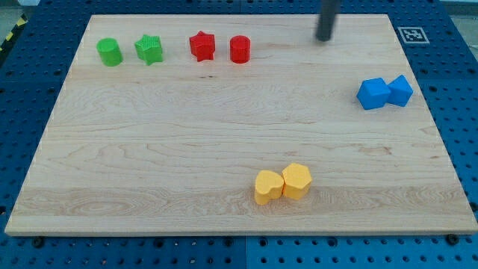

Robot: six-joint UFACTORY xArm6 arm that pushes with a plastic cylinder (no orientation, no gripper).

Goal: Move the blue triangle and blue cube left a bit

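Two blue blocks sit touching near the board's right edge. The left one (373, 93) looks like the cube. The right one (401, 90) is the other blue block; its shape is hard to make out. My tip (323, 38) is near the view's top, above and to the left of the blue pair, well apart from them.
A green cylinder (109, 51) and a green star (149, 49) sit at the top left. A red star (202, 45) and a red cylinder (240, 49) sit at top centre. Two yellow blocks (282, 184) touch near the bottom centre. The wooden board (149, 149) lies on a blue pegboard.
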